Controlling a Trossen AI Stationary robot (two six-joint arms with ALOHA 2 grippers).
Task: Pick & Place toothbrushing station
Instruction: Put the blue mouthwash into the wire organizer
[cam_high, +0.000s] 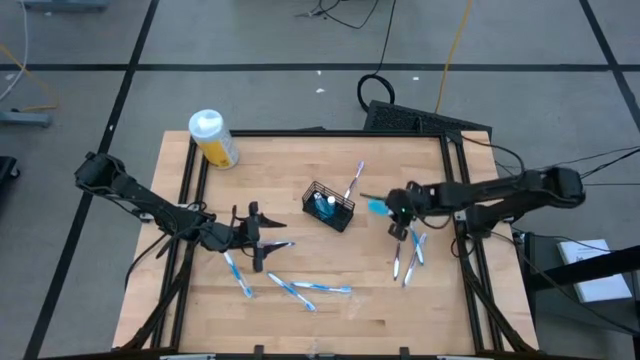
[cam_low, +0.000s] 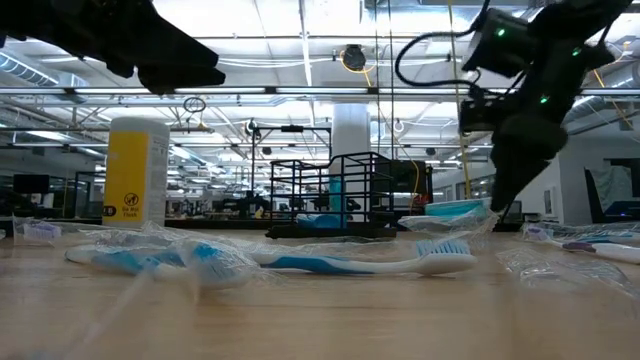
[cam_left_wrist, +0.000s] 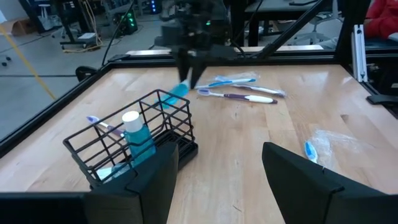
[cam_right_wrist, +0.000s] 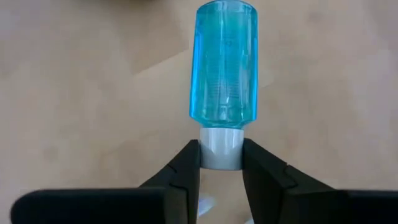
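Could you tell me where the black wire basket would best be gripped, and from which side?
Probably the top rim wire of a long wall of the black wire basket, approached from straight above. The open mesh leaves thin wires a tool can straddle. Choose the stretch away from the teal tube and the toothbrush lying outside one long wall.

High view: looking straight down on the counter (cam_high: 320, 250). Low view: looking level across it. Wrist views: looking close; both overhead and left wrist are sharing the wire-mesh basket (cam_high: 329, 206).
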